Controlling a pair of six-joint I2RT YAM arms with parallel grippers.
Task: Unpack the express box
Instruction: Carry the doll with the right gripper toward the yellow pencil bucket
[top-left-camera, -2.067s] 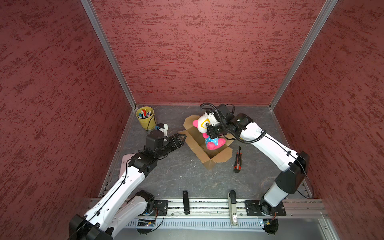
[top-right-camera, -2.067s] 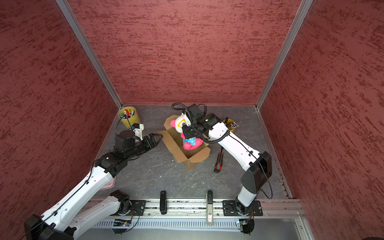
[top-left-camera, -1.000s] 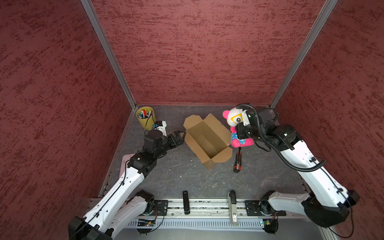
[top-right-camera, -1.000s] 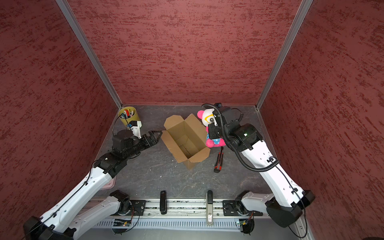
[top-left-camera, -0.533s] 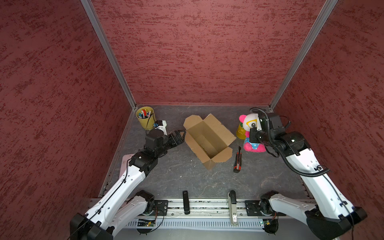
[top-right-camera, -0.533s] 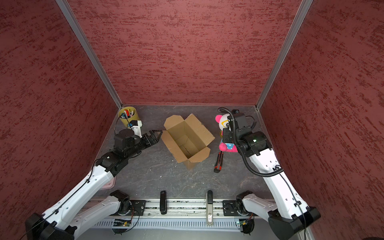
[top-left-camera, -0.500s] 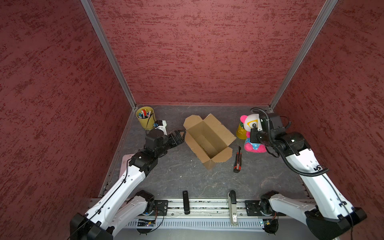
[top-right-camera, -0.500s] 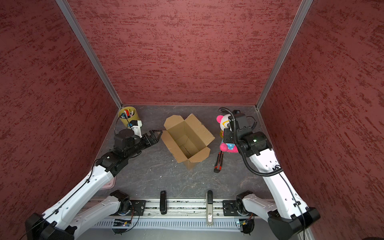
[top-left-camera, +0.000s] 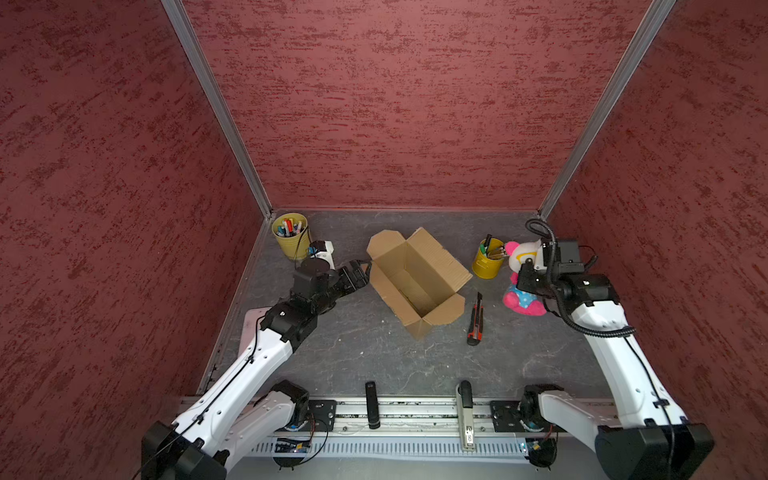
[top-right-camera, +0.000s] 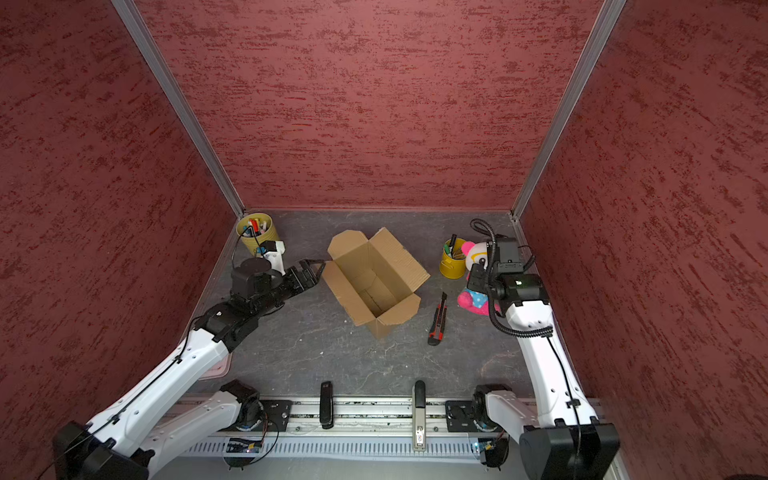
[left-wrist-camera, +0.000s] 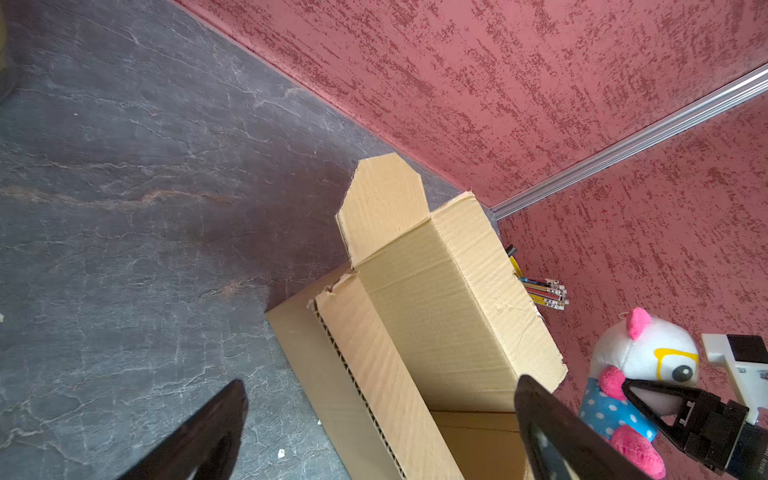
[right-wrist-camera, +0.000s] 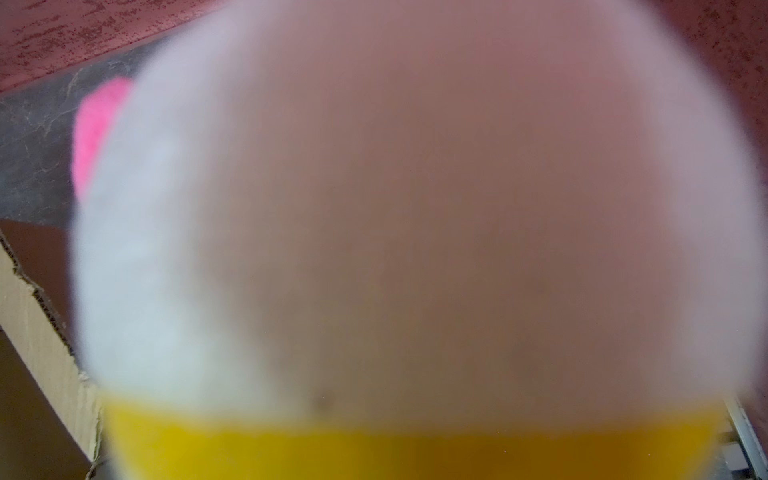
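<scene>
The express box (top-left-camera: 415, 282) (top-right-camera: 374, 282) stands open in the middle of the table, flaps spread, with no contents showing inside. My left gripper (top-left-camera: 360, 270) (top-right-camera: 313, 269) is open at the box's left end. In the left wrist view the express box lies beyond the open fingers of my left gripper (left-wrist-camera: 381, 384), with no flap between them. My right gripper (top-left-camera: 525, 272) (top-right-camera: 478, 274) (left-wrist-camera: 636, 392) is shut on a white, pink and blue plush toy (top-left-camera: 521, 297) (left-wrist-camera: 640, 357), held above the table right of the box. The blurred plush toy (right-wrist-camera: 374, 208) fills the right wrist view and hides the jaws.
A yellow pen cup (top-left-camera: 291, 235) stands at the back left corner. Another yellow cup (top-left-camera: 487, 262) with pencils stands between box and toy. A red-black utility knife (top-left-camera: 475, 319) lies right of the box. Two staplers (top-left-camera: 372, 403) (top-left-camera: 465, 411) sit at the front rail.
My right gripper carried the plush toy out of the box, rightward past the yellow cup, still above the table. The left gripper stayed open at the box's left end.
</scene>
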